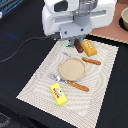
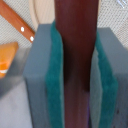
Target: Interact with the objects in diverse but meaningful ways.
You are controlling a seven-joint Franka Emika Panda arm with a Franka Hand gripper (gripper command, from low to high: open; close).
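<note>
My gripper (image 1: 76, 43) hangs over the far side of the placemat, shut on a brown sausage (image 1: 79, 48) that points down toward the mat. In the wrist view the sausage (image 2: 75, 35) stands upright, clamped between the green pads (image 2: 54, 75) of the grey fingers. An orange-yellow ridged block (image 1: 90, 48) lies just to the exterior view's right of the sausage and shows at the edge of the wrist view as an orange shape (image 2: 7, 57). A bright yellow rectangular box (image 1: 59, 94) lies near the mat's front edge.
A beige round plate (image 1: 73, 69) sits mid-mat on the patterned placemat (image 1: 40, 82). An orange-handled knife (image 1: 92, 61) lies beside it and an orange-handled fork (image 1: 75, 85) in front. A black cable (image 1: 25, 47) runs off left. A bowl (image 1: 124, 18) stands far right.
</note>
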